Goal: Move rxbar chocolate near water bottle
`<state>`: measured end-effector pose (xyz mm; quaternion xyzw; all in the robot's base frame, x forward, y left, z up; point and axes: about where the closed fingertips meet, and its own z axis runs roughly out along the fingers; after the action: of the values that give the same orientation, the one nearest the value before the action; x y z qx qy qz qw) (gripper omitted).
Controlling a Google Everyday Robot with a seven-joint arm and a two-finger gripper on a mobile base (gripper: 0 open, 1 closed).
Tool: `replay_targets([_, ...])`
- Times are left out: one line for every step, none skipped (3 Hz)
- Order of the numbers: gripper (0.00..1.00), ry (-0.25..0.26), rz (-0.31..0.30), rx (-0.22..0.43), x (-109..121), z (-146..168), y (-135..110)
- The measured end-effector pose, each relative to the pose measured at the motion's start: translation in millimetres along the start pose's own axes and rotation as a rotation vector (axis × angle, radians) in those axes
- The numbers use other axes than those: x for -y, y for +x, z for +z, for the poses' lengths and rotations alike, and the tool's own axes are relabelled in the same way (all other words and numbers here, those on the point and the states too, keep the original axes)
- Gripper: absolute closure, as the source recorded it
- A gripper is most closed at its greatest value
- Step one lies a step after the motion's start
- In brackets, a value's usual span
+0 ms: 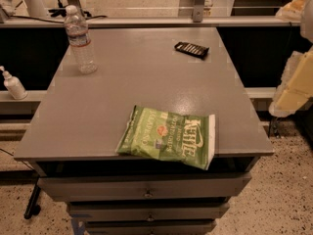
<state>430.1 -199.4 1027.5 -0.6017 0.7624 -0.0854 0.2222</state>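
Note:
The rxbar chocolate (191, 49), a small flat black bar with pale lettering, lies at the far right of the grey table top (146, 82). The water bottle (80, 39), clear and ribbed with a white cap and a white-red label, stands upright at the far left corner. The two are well apart, over half a table width. My gripper (292, 89) shows as a pale cream shape with the arm at the right edge of the view. It is beyond the table's right side, away from both things, and holds nothing that I can see.
A large green chip bag (168, 137) lies at the table's front edge, slightly overhanging. A small white pump bottle (13, 84) stands on a lower ledge to the left. Drawers (146, 192) sit under the top. A rail (146, 21) runs behind the table.

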Motion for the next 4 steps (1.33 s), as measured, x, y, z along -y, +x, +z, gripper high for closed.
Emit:
replay_targets([0.0,0.017,-0.006,0.006,2.5,-0.1,-3.6])
replay_targets([0.0,0.043,-0.004,0.03,20.7,21.5,-8.5])
replay_targets([0.0,0.067,0.048,0.108,61.7,55.4,-21.8])
replay_targets([0.0,0.076,0.127,0.191,107.9,93.8,-41.7])
